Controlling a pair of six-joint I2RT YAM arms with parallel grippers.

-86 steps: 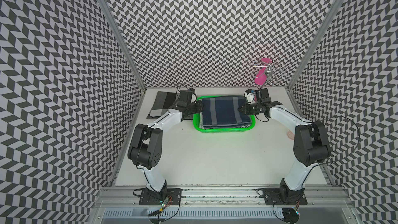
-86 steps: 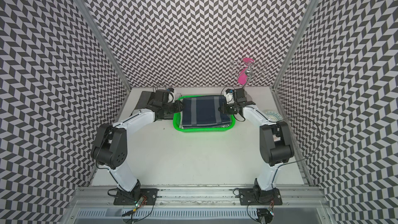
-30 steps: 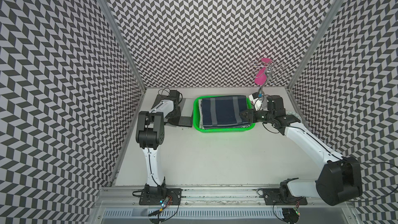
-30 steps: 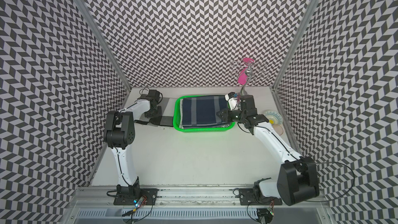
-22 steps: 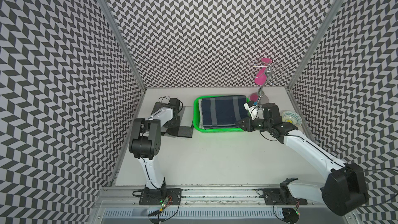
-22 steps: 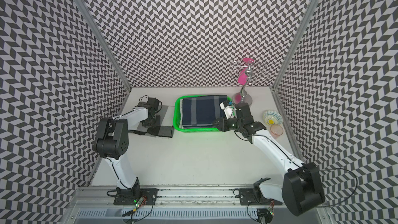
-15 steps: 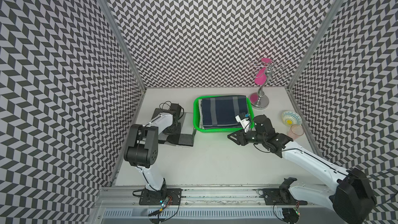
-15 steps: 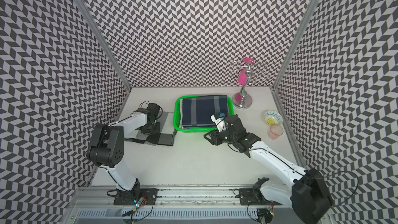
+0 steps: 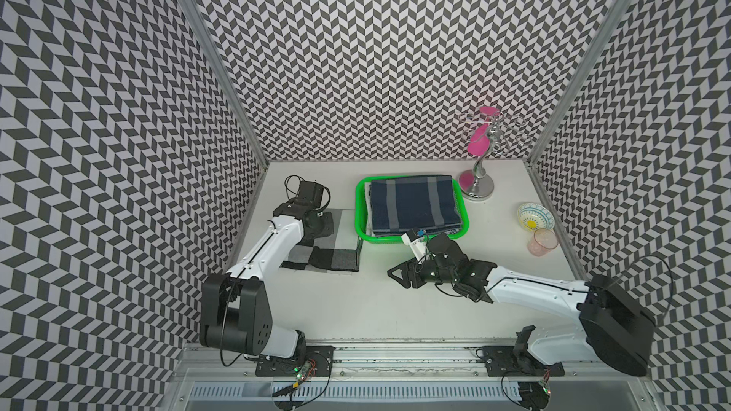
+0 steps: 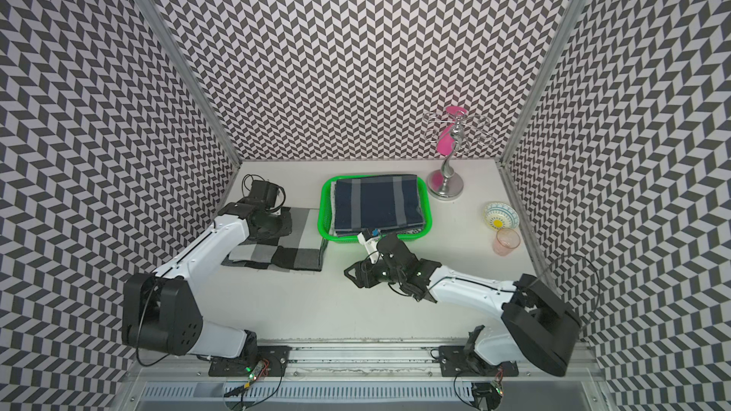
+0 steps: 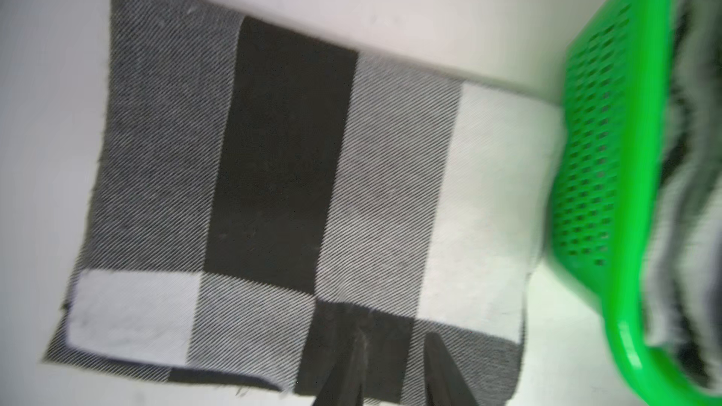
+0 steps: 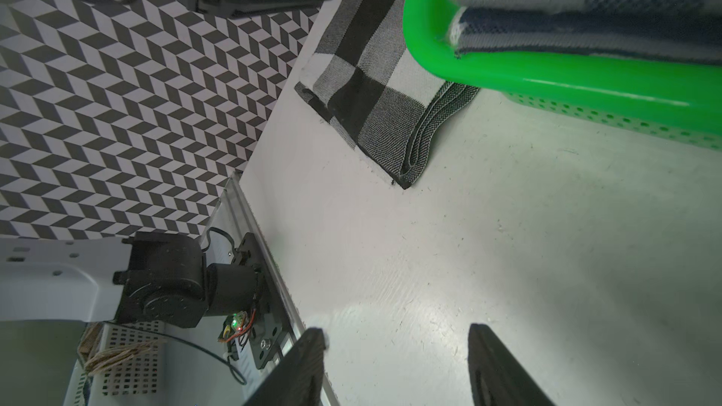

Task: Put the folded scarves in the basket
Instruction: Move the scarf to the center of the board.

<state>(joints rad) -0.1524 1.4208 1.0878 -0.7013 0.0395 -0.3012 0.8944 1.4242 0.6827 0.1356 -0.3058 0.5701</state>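
The white counter (image 9: 356, 310) carries two arms, two folded scarves, one basket, one stand, one bowl and one cup. The left arm (image 9: 273, 243) reaches forward over the checked scarf (image 9: 336, 256). In the left wrist view the left jaws stand a little apart above this scarf's (image 11: 273, 169) black square with nothing between them; the blur hides whether their tips touch the cloth. The right arm (image 9: 530, 290) lies low across the counter in front of the basket. The right jaws point toward the left side and gape wide over bare counter, holding nothing. The green basket (image 9: 359, 211) sits at the back middle of the counter with its long axis running left to right, as both top views show (image 10: 323, 211). The navy scarf (image 9: 413, 201) lies flat inside it and fills most of the floor. Its long side follows the basket's, and its two pale stripes run front to back. The checked scarf, in black, grey and white squares, lies flat on the counter at the basket's left. One edge reaches the basket's left wall, and the stacked folds show at its near corner (image 12: 426, 138). To the right of the basket stands the silver stand (image 9: 478, 175), upright and bearing pink pieces. Nearer the right wall are the patterned bowl (image 9: 536, 217) and, just in front of it, the pink cup (image 9: 542, 242).
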